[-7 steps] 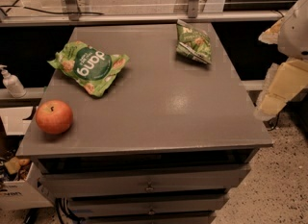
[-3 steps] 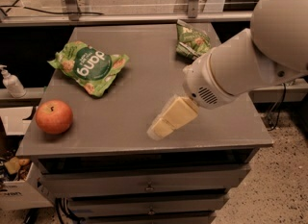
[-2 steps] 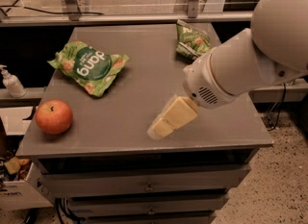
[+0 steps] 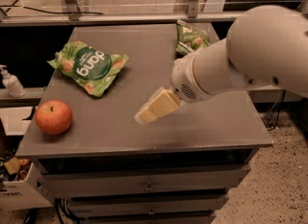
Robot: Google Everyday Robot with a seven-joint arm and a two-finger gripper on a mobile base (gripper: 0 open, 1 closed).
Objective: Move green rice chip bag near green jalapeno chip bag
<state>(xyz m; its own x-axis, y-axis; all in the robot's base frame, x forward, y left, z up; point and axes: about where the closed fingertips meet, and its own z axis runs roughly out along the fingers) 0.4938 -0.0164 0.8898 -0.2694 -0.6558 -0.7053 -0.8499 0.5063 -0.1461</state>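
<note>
Green rice chip bag (image 4: 89, 67) flat on table (image 4: 120, 136), back-left of hovering gripper (image 4: 145, 116), apart; grip state: open, empty.

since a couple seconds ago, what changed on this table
The arm swung in from the right edge; the gripper now hangs over the table, front middle, nearer the green rice chip bag. Nothing was grasped. That bag, the green jalapeno chip bag and the apple stayed put.

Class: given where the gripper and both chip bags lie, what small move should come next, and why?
Probably swing the gripper to above the green rice chip bag. The gripper hangs over the middle of the table, touching neither bag; that bag lies back left, apart from the green jalapeno chip bag back right.
</note>
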